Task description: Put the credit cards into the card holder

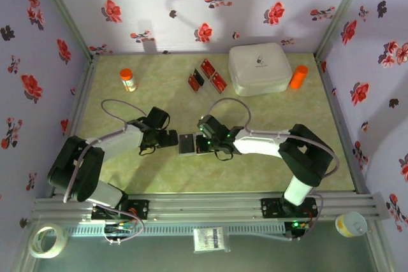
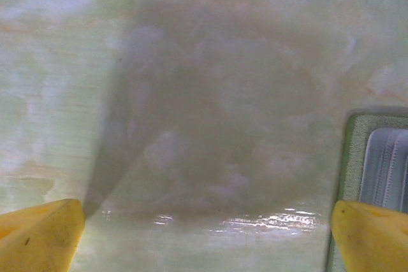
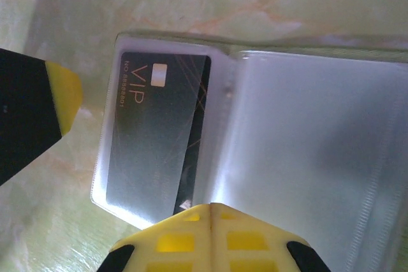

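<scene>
The right gripper (image 3: 210,224), tips nearly closed, is most likely pinching the edge of the open holder (image 3: 306,144). The left gripper (image 2: 204,237) is hanging wide open and empty just beside it, and the red cards (image 1: 207,68) are lying well apart at the back. A sideways push could be sliding the thin holder or folding it shut; a dark card (image 3: 153,138) in its sleeve is showing "VIP" and "NO", the digits blurred.

Lilac walls (image 1: 191,4) dotted with red and dark flowers close in on three sides, well beyond the left fingers (image 2: 38,234). Under them lies a glossy pale-green marbled surface (image 1: 159,78), with light glinting between the yellow tips and a soft shadow ahead. Behind runs a grey metal rail (image 1: 210,203).
</scene>
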Action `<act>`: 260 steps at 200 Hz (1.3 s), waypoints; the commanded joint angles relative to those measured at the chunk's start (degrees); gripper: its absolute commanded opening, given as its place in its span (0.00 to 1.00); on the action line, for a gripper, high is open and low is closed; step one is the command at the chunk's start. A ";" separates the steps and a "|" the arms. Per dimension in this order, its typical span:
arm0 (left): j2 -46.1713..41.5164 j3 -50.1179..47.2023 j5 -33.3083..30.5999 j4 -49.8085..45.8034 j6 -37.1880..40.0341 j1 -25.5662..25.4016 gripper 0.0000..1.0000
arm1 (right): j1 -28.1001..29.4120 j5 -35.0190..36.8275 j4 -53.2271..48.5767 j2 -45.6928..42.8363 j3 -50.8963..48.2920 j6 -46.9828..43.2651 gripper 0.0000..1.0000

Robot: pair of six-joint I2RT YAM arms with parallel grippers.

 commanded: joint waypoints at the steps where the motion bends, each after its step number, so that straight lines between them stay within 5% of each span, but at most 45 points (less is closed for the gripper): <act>1: 1.05 0.76 0.45 0.83 1.34 -0.51 1.00 | 0.32 -0.32 2.68 1.78 2.26 1.70 0.00; 260: 4.76 -1.31 0.46 4.16 0.69 -2.86 1.00 | 0.74 -4.57 4.41 8.30 5.03 4.12 0.00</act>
